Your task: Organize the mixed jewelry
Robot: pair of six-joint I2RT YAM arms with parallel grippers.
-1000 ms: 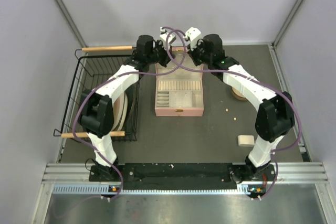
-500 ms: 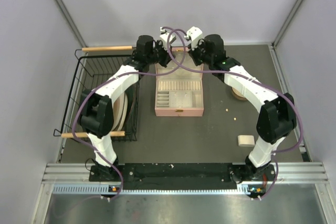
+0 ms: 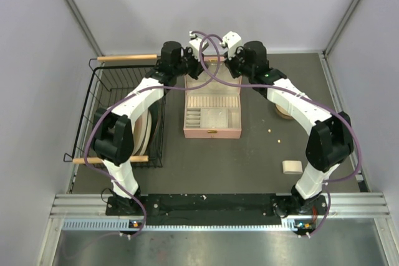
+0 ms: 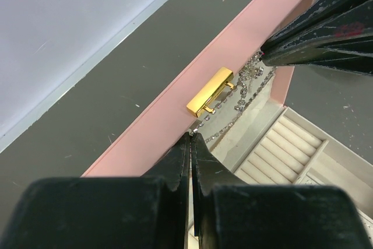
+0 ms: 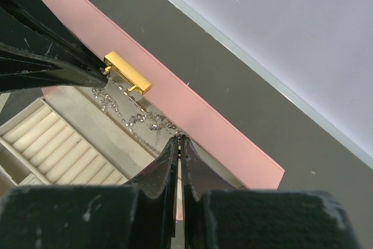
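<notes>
The pink box (image 3: 212,118) stands open, its lid (image 4: 175,121) upright with a gold clasp (image 4: 210,92) on the top edge. A thin silvery chain (image 4: 243,90) of the mixed jewelry hangs stretched in front of the lid's inner face. My left gripper (image 4: 191,135) is shut on one end of the chain at the lid's edge. My right gripper (image 5: 178,137) is shut on the other end of the chain (image 5: 137,118). In the top view the left gripper (image 3: 204,62) and the right gripper (image 3: 221,61) meet over the lid, the chain too small to see. Tiny pale bits (image 3: 269,131) lie right of the box.
A black wire basket (image 3: 93,110) with wooden handles holds a round wooden item (image 3: 144,132) at the left. A wooden bowl (image 3: 283,113) sits partly under the right arm. A beige block (image 3: 291,167) lies near the right base. The back wall is close behind the lid.
Both arms' elbows have drifted slightly outward. The grippers stay shut at the lid's top edge.
</notes>
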